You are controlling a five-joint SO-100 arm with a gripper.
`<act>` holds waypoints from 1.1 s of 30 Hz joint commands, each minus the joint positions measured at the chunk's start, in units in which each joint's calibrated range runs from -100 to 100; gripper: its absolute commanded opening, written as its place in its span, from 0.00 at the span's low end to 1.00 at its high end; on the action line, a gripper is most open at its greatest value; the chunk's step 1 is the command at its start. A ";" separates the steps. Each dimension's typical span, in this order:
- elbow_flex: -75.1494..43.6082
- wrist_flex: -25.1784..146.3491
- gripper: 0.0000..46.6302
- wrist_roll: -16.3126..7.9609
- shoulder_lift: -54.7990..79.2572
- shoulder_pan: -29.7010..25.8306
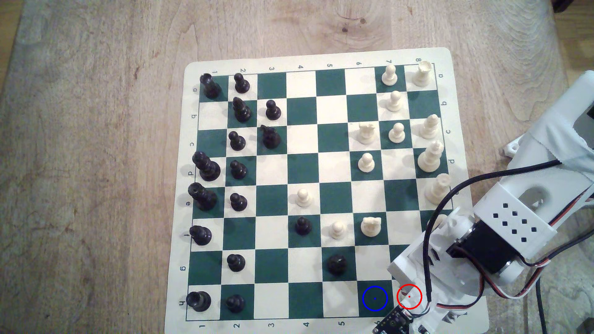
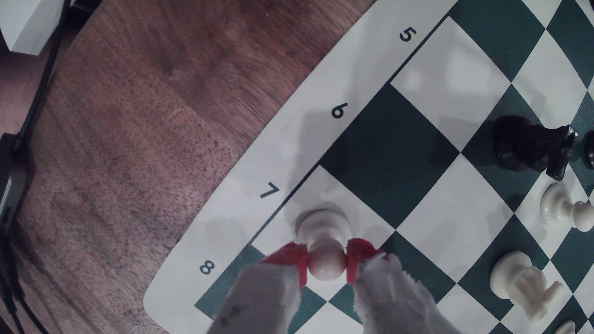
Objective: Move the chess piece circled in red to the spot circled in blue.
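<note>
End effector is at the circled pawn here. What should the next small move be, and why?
Probably a short straight lift. In the wrist view the end effector has its red-tipped fingers pressed on both sides of the pawn's head, while its base sits on the white square. The blue-ringed square next to it is bare, so after lifting, a short sideways carry should do.
</note>
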 commanded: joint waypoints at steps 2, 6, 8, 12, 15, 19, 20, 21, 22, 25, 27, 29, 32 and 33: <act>-6.16 0.46 0.02 -0.10 -1.17 -0.80; -9.52 3.00 0.01 -0.20 -1.85 -0.33; -12.60 5.21 0.01 -0.15 -1.76 -0.09; -18.77 8.49 0.01 0.00 -0.92 0.45; -20.67 8.08 0.01 0.49 1.89 2.33; -22.30 5.87 0.01 1.12 6.47 4.83; -22.39 5.62 0.01 1.22 6.98 5.15; -22.39 5.38 0.01 1.27 7.57 5.38; -22.39 5.05 0.01 1.32 8.59 5.85; -22.03 4.07 0.01 1.32 9.87 6.40; -21.67 2.76 0.01 1.37 10.97 6.56; -21.58 2.18 0.01 1.37 11.56 6.56; -21.49 2.10 0.01 1.37 11.73 6.56; -21.49 2.10 0.01 1.37 11.82 6.48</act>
